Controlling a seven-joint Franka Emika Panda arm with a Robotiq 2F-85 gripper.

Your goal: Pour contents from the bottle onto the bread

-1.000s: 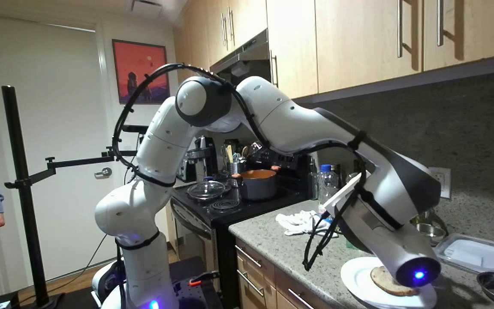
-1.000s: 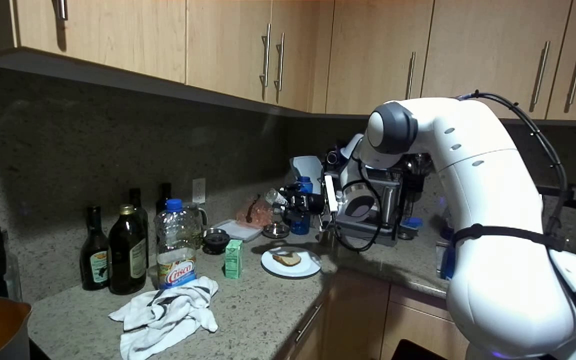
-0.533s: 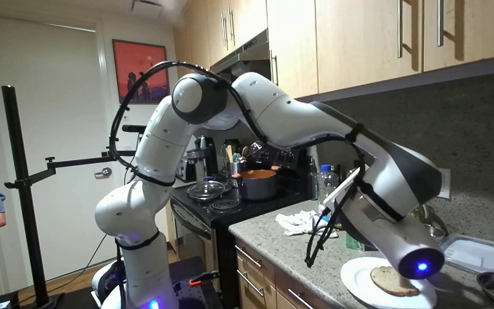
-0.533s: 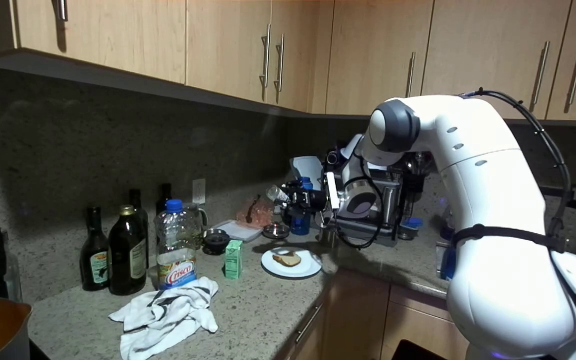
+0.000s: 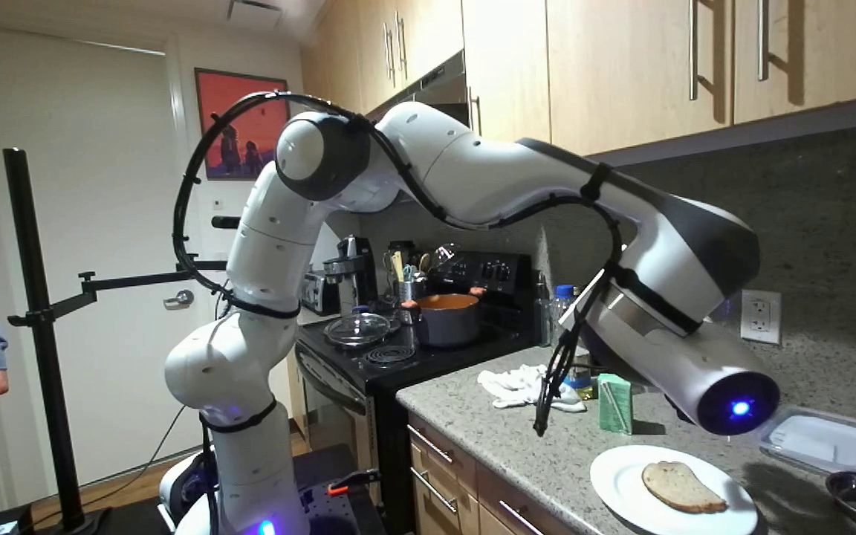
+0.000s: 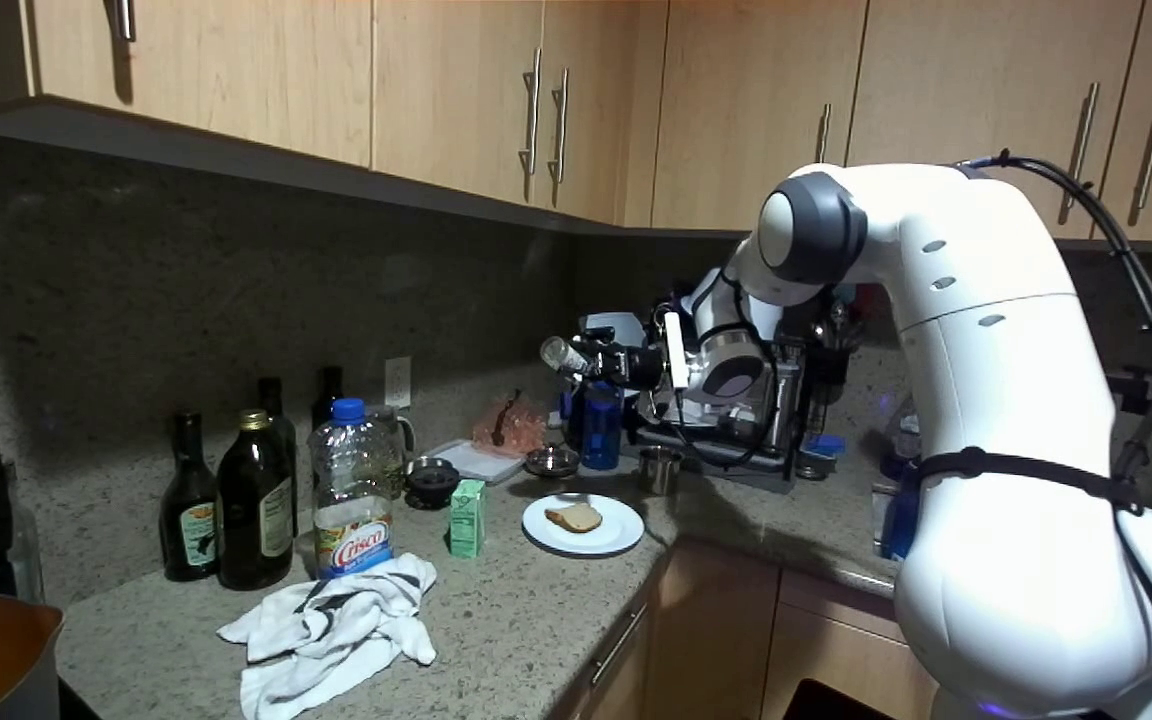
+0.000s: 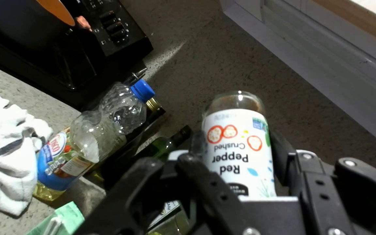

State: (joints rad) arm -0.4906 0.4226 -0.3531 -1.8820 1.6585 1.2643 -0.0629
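Wrist view: your gripper [image 7: 236, 147] is pinching the tilted pepper bottle [image 7: 239, 143] by its sides, probably for pouring. Lower down, the bread [image 5: 681, 488] is lying on a plate [image 5: 617, 479], presumably for catching spills.

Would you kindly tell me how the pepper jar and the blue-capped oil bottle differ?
The pepper jar is held aslant in the hand, while the oil bottle stands upright on the counter. The oil bottle looks larger, with a waisted body; the pepper jar is straight-sided. The pepper jar's label is mostly white; the oil bottle's has much blue. Both have see-through parts.
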